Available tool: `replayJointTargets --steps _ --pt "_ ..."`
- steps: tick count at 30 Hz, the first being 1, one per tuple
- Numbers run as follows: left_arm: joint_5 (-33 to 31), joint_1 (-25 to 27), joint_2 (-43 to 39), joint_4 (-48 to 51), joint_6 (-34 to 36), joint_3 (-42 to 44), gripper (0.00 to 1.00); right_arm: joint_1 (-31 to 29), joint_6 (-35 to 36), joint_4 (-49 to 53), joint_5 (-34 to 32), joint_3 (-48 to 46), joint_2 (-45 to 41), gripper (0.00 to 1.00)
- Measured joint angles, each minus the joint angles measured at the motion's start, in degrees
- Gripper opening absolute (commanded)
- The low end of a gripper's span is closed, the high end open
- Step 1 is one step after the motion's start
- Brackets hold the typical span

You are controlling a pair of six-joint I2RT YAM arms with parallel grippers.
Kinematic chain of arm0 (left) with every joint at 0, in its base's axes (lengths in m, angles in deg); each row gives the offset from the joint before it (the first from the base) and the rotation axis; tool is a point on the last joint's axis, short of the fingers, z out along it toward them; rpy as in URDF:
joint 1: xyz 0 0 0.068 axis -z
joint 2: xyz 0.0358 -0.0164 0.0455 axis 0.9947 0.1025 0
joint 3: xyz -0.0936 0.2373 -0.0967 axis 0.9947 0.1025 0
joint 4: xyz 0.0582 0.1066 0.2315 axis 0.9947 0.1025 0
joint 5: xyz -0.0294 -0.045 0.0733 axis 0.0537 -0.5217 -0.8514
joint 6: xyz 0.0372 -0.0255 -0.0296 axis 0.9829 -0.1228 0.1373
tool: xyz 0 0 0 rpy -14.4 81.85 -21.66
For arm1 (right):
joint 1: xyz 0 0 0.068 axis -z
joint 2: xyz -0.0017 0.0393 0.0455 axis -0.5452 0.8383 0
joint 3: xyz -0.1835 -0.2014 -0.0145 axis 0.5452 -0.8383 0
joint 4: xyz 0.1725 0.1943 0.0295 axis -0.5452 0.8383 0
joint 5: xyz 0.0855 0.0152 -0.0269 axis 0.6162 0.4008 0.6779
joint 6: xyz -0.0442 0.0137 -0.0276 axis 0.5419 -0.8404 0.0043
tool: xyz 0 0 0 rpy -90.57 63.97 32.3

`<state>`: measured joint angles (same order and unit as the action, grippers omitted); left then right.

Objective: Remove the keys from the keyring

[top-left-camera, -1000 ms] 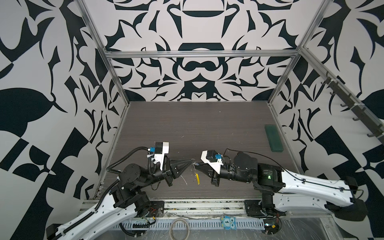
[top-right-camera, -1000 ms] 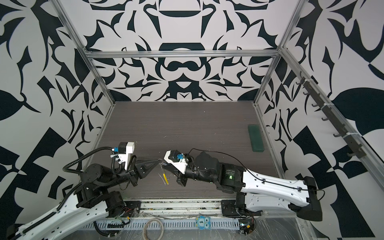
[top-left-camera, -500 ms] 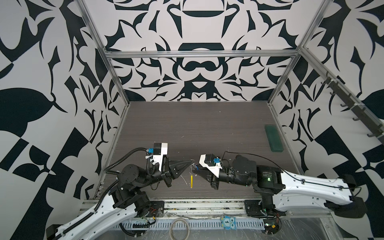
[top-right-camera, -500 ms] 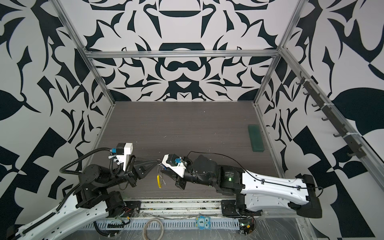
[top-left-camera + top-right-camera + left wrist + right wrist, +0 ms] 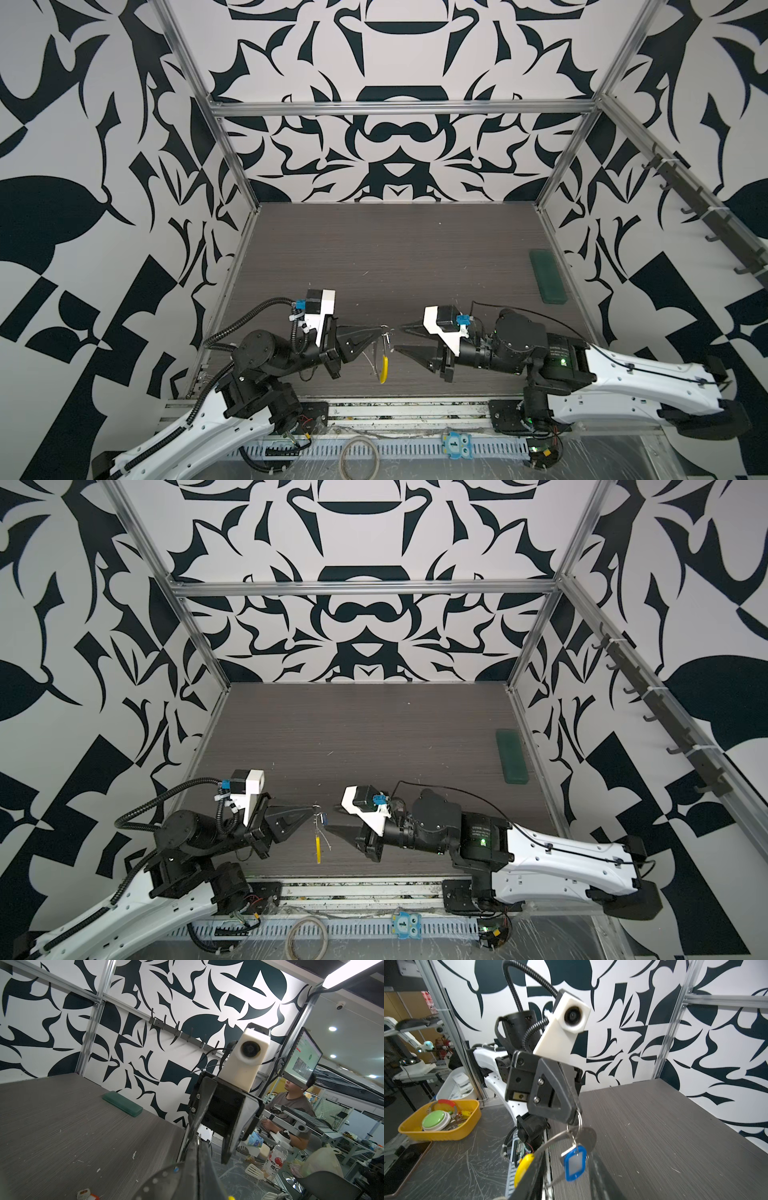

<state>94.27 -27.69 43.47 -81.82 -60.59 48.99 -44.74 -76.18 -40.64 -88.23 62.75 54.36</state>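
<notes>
Hanging over the surface (image 5: 374, 257) near its front edge: keyring (image 5: 385, 368), light, floppy, pinched in closed left hand (image 5: 384, 330). Blue tag (image 5: 575, 1164) dangling, probably slick; best gripped across flat faces. Right hand (image 5: 398, 338) part-open, empty.

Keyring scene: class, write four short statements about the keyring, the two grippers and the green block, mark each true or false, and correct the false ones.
1. The left gripper is shut on the keyring. True.
2. The right gripper is shut. False: its jaws stand open.
3. A blue tag hangs from the keyring. True.
4. The green block lies between the grippers. False: it lies on the table, by its right edge, away from both.
</notes>
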Motion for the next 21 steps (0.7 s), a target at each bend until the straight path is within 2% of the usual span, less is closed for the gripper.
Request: replayJointTargets --steps 9,15,21 --pt "2.5 0.0 0.0 0.0 0.0 0.0 0.0 0.0 -1.9 -3.8 0.8 0.0 2.4 0.37" --pt "3.0 0.0 0.0 0.0 0.0 0.0 0.0 0.0 -3.2 -4.7 2.5 0.0 2.5 0.22" --pt "4.0 0.0 0.0 -0.1 0.0 0.0 0.0 0.1 -3.5 -4.6 3.9 0.0 2.5 0.17"
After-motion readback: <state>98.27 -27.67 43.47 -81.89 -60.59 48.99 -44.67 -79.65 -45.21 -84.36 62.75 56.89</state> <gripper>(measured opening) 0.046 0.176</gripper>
